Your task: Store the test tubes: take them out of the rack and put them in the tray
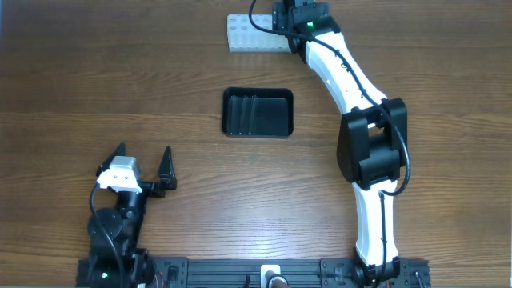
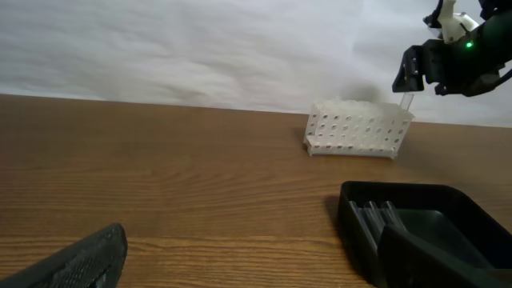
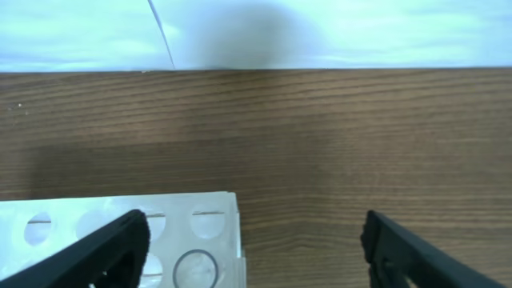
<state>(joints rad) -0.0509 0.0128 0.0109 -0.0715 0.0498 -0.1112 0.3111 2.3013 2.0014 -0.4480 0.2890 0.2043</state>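
One tube (image 3: 194, 268) upright at the end of the rack (image 1: 250, 40); right hand (image 3: 254, 228) released, spread above, apparently to grasp it. Left hand (image 1: 146, 164) released, parked clear of the tray (image 1: 227, 112).

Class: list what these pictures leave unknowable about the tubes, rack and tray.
1. Tubes left in the rack: top view, right gripper covers its end; right wrist view's edge cuts it off.
2. Tubes in the tray: clear on black, too faint from above; left wrist view's edge crops it.
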